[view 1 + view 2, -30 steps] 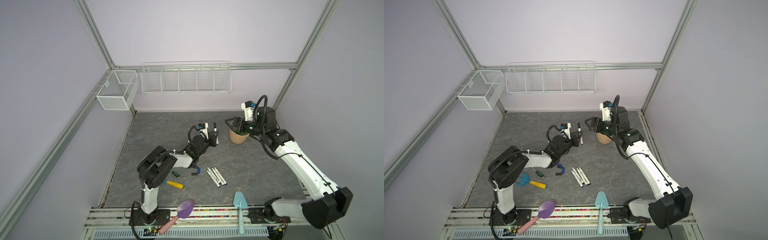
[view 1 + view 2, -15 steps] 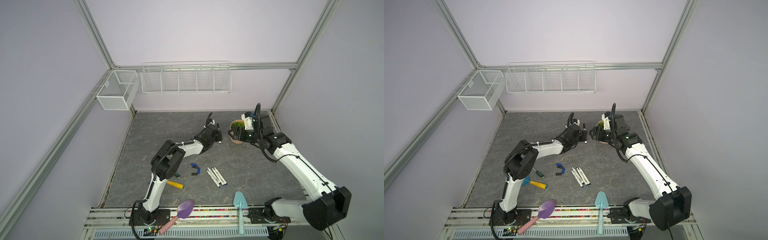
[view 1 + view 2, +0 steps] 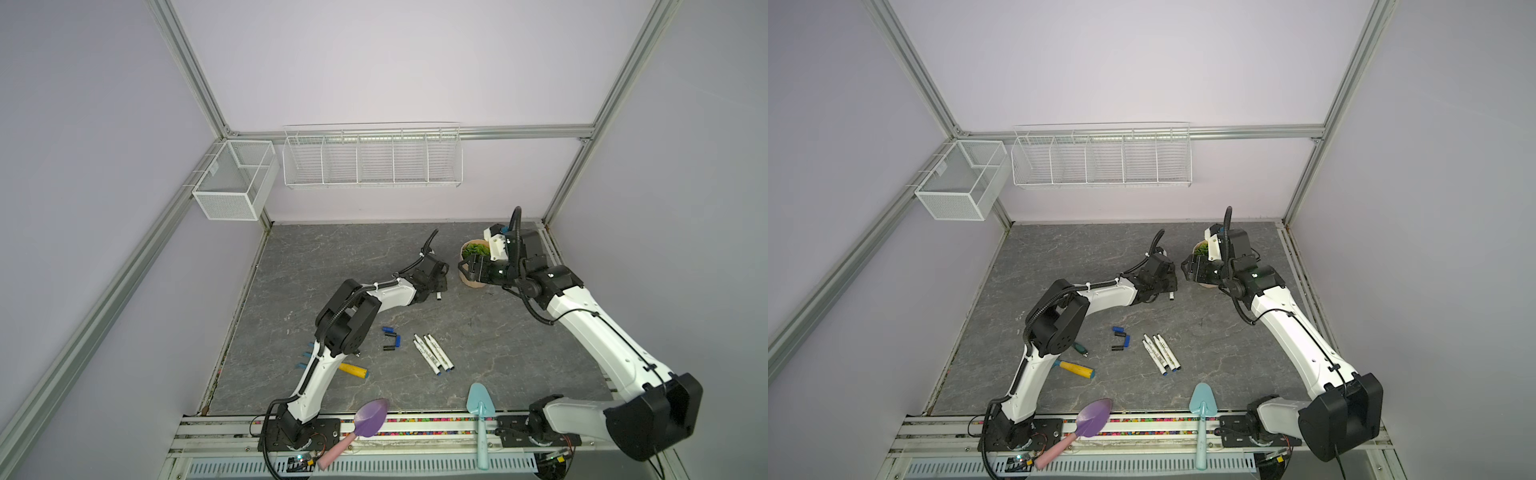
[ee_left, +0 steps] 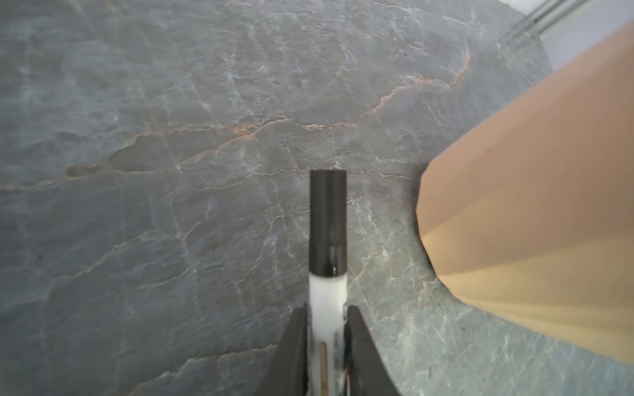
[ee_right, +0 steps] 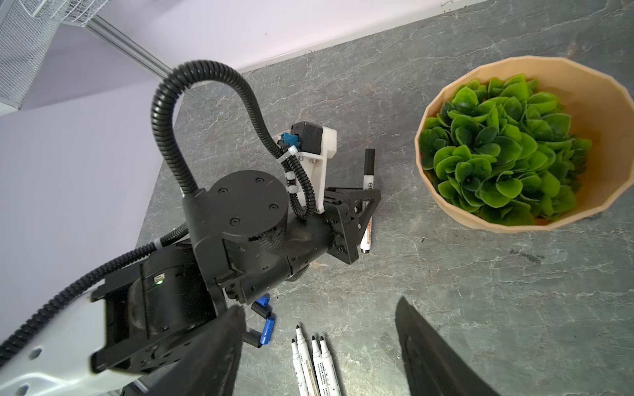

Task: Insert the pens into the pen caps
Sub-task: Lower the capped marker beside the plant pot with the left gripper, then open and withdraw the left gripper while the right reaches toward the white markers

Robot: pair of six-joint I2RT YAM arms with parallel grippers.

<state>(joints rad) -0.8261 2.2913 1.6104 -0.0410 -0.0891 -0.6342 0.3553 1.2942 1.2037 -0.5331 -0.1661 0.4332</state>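
At the front edge sit a purple scoop [image 3: 372, 417] and a teal trowel [image 3: 480, 401], both off-task. Next back on the worktop [image 3: 519, 353], four uncapped pens [image 3: 432, 353] lie side by side in a tight row. Their long axes run diagonally, plug ends toward the front and nibs at the far end. Four loose caps [image 3: 390, 338], blue and black, sit just beside the nib ends, on the left arm's side.

Further back the left tool [image 4: 327, 308] straddles a fifth pen [image 4: 327, 284]. It lies flat with its black cap [image 4: 327, 219] on, pointing away from the wrist. The fingers [image 4: 293, 343] hug the white barrel, and it is unclear whether they are clamped or letting go. That pen is near the tan pot [image 4: 531, 205], not touching it. The right tool [image 5: 320, 302] hangs by the pot, jaws spread wide and empty.

The next pickup is probably the pen and cap cluster, frontward of both tools. The left tool looks slightly nearer, and a grasp should cross the diagonal axis.

The pot holds only a green plant [image 5: 497, 147]. On the back wall hangs a long wire basket [image 3: 372, 162] and on the left wall a mesh box [image 3: 232, 183], and nothing shows in either.
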